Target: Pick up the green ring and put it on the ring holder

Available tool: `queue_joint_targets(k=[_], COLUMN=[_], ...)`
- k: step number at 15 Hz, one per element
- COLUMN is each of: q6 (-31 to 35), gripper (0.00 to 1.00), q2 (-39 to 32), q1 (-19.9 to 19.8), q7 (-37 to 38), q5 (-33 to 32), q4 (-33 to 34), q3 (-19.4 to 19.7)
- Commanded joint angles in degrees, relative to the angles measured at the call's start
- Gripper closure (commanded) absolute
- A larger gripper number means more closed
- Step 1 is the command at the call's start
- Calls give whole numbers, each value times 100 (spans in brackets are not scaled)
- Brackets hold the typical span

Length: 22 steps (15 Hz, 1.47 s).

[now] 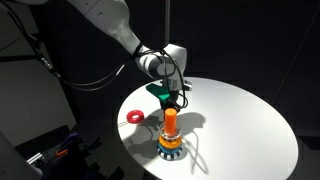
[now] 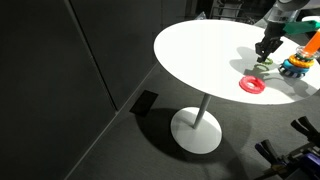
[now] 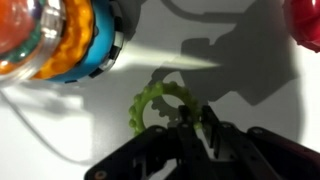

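Green ring [image 3: 158, 108] is held above white table [image 1: 240, 120], directly under the claw [image 3: 197, 126]. In wrist view its near rim sits between the fingers [image 3: 218, 140]. Claw is clenched on it. Holder [image 3: 60, 40] stands near the claw, ahead and off to one side, orange peg [image 1: 171, 122] upright. Red ring [image 3: 305, 25] lies ahead on the opposite side, clear of the claw.
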State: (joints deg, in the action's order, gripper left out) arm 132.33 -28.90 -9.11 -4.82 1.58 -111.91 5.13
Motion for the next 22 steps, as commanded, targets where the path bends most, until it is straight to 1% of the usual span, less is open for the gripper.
queue_joint_targets(k=[1, 8, 17, 22], q6=[-469, -1054, -1474, -1643], gripper=[94, 94, 94, 94], q2=[350, 870, 1708, 2133], q1=[1, 23, -2, -55], q7=[-16, 1, -44, -53], q5=[-135, -434, -596, -685], q4=[133, 355, 222, -96], q3=[83, 209, 285, 411])
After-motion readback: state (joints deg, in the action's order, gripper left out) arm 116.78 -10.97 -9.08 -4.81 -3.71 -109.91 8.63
